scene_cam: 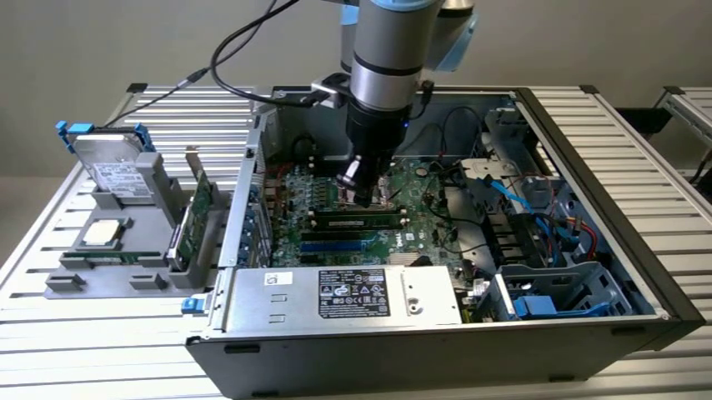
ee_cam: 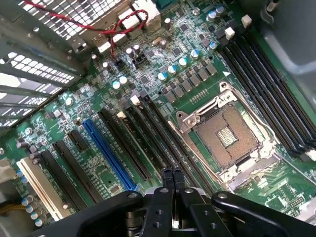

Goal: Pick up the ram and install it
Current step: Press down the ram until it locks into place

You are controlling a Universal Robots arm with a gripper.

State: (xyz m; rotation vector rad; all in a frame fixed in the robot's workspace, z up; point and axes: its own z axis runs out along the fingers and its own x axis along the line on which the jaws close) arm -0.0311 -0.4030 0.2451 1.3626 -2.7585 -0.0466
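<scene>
Now the gripper [ee_cam: 172, 174] is seen clenched, fingers pressed together with nothing between them, held low over the motherboard [ee_cam: 197, 98] inside the open case [scene_cam: 601, 167]. The ram [scene_cam: 358, 221] is seated in a slot just below it.

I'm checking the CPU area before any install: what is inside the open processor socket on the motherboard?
The processor socket holds no chip: its bare contact grid shows inside the silver metal frame. The shut gripper hangs over the memory slots beside it. The socket's near corner is in plain view, clear of the gripper body.
</scene>
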